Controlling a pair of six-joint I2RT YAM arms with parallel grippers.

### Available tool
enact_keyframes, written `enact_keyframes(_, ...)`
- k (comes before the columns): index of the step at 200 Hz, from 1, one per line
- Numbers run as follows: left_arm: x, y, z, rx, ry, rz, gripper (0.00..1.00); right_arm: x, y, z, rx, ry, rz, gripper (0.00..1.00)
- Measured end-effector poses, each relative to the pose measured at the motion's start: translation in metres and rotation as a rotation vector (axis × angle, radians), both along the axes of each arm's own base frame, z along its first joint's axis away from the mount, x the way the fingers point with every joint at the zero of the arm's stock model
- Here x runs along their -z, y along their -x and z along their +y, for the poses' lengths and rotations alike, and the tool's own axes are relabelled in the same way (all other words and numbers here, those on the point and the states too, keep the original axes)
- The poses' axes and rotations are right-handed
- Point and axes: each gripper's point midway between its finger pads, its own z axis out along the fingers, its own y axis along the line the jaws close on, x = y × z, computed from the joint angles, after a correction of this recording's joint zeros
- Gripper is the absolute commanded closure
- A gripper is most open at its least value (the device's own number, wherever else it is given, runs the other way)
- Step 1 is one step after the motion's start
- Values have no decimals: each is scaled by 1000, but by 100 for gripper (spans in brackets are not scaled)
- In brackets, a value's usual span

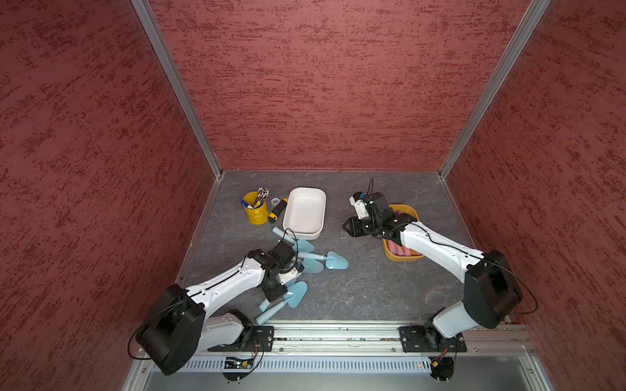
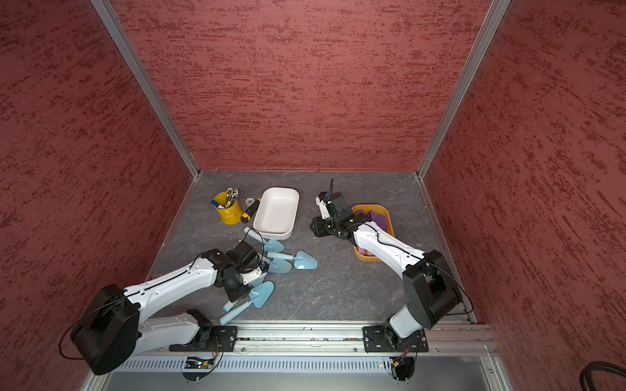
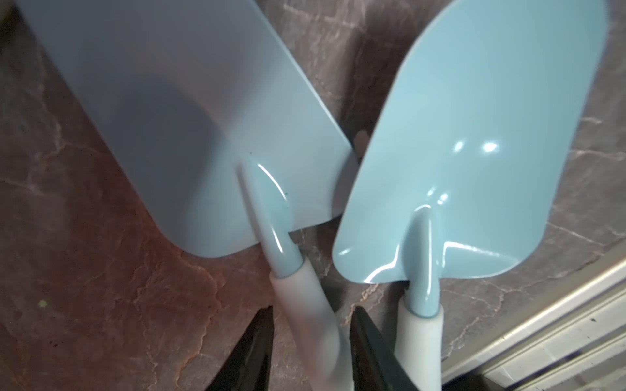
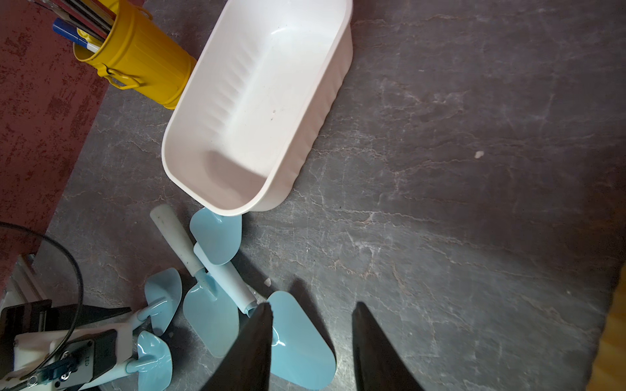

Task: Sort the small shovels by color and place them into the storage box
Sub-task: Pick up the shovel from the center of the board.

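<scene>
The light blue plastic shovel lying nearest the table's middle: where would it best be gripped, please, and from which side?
Probably the light blue shovel's round handle, from above, jaws across it: the blade lies flat and wide, the handle slim and exposed.

Only one word can be read. It says "ZED" in small light letters. The word is on the black camera (image 4: 96, 353) that sits on the left arm, just behind the left gripper (image 3: 311, 309). It shows in the right wrist view, and there the letters are turned on their side. Any marks on the pens (image 4: 89, 15) in the yellow bucket (image 4: 142, 57) are too blurry to read.
</scene>
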Motion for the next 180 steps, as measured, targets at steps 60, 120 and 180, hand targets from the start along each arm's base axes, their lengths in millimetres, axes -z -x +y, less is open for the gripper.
enact_keyframes(60, 10, -3, 4, -27, -72, 46, 80, 1, -1, -2, -6, 16, -11, 58)
enact_keyframes(120, 7, -8, 5, -42, -75, 4, 100, 5, -1, -7, -2, 50, -18, 59)
enact_keyframes(180, -1, -18, 7, -57, -73, -68, 100, 3, -1, -8, -1, 57, -27, 59)
